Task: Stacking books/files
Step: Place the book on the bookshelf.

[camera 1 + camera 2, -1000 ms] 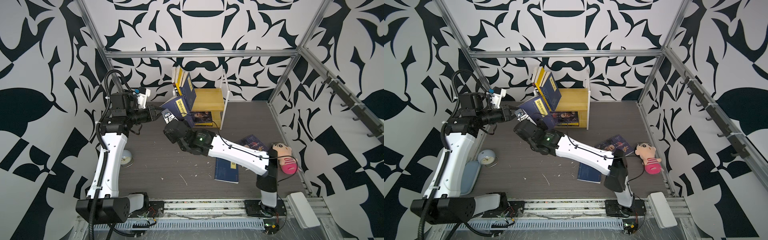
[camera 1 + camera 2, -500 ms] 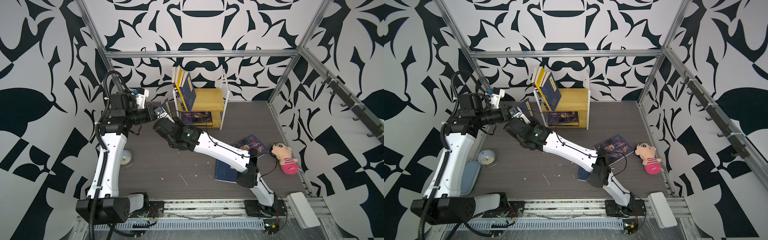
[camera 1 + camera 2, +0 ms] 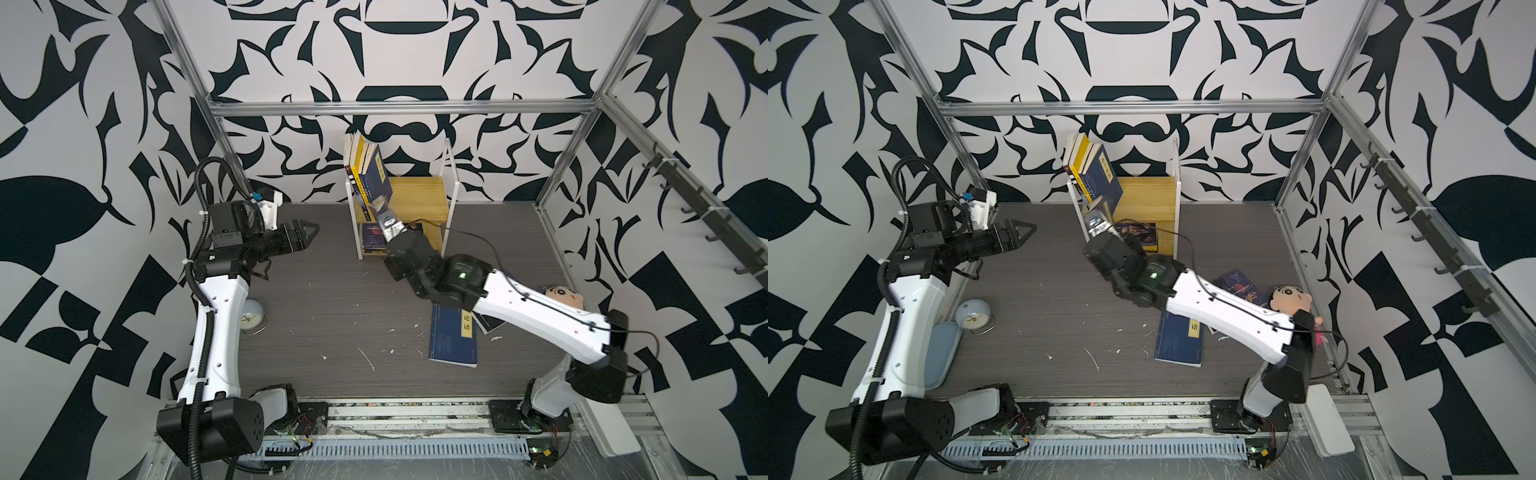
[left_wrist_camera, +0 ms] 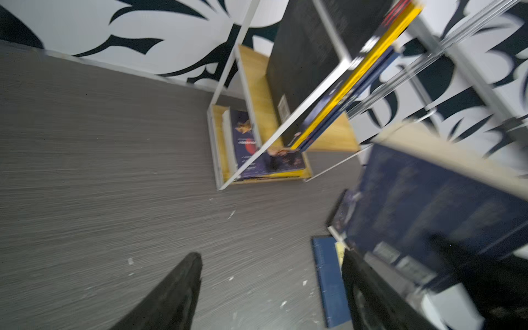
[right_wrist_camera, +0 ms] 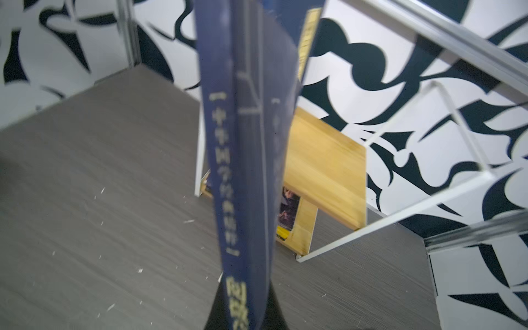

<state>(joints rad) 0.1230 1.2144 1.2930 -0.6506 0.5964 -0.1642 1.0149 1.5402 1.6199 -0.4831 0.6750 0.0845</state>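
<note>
Grey wood-grain table (image 3: 332, 311) carries every item. The shelf unit (image 3: 419, 195), a white frame with yellow wood boards, stands at the far edge against the patterned wall.

Right gripper (image 3: 384, 214): jaws clamped on the lower corner of the held navy book (image 3: 376, 183). This book is held in the air, just in front of the upright books (image 3: 355, 160) at the shelf's left end. Its cover bears a yellow title strip. In the right wrist view its spine shows pale characters, too blurred to read.

Left gripper (image 3: 311, 233): fingers spread wide, holding nothing, raised over the table's left side, well apart from the shelf.

Flat navy book (image 3: 451, 349): lies on the table, its far end under the right arm. The yellow label reads "论语".

Purple-blue book (image 3: 1241, 284): flat on the table just beyond, partly under the same arm; cover text not legible.

Shelf book (image 3: 1140, 235): flat on the lower board, dark cover.

Doll (image 3: 563, 293): at the table's right edge.

Clock (image 3: 252, 318): beside the left arm.
</note>
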